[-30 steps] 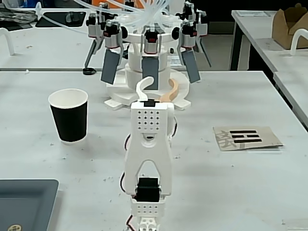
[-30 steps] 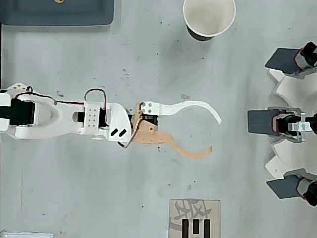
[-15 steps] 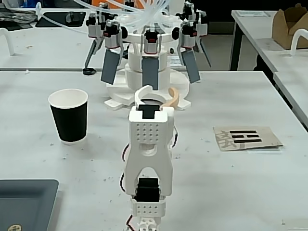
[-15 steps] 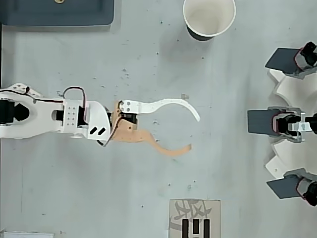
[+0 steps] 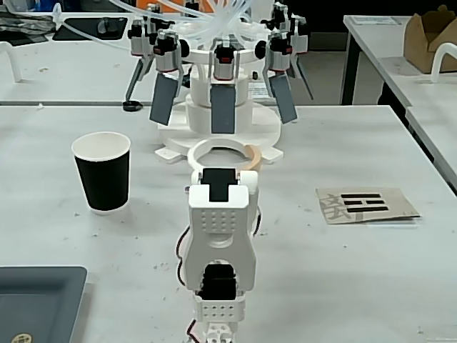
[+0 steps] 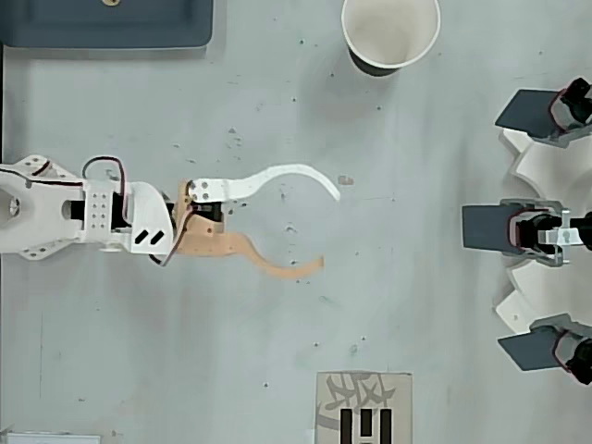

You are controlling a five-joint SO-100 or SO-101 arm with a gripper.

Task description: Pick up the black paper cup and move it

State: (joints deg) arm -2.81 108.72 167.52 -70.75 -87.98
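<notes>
The black paper cup (image 5: 104, 171) stands upright on the grey table at the left of the fixed view; from overhead its white inside and rim (image 6: 390, 33) show at the top edge. My gripper (image 6: 327, 228) is open over bare table, with one curved white finger and one curved tan finger only partly spread and nothing between them. It lies well short of the cup, lower and to the left in the overhead view. In the fixed view the gripper (image 5: 225, 148) shows as a ring just beyond the white arm (image 5: 220, 229), to the right of the cup.
A white multi-armed rig with grey paddles (image 5: 221, 78) stands at the table's far side, at the right edge overhead (image 6: 541, 227). A dark tray (image 6: 111, 23) sits top left overhead. A card with black bars (image 5: 365, 204) lies to the right.
The arm has drawn back toward its base, so the open gripper has moved left in the overhead view, away from the rig. The cup has not moved.
</notes>
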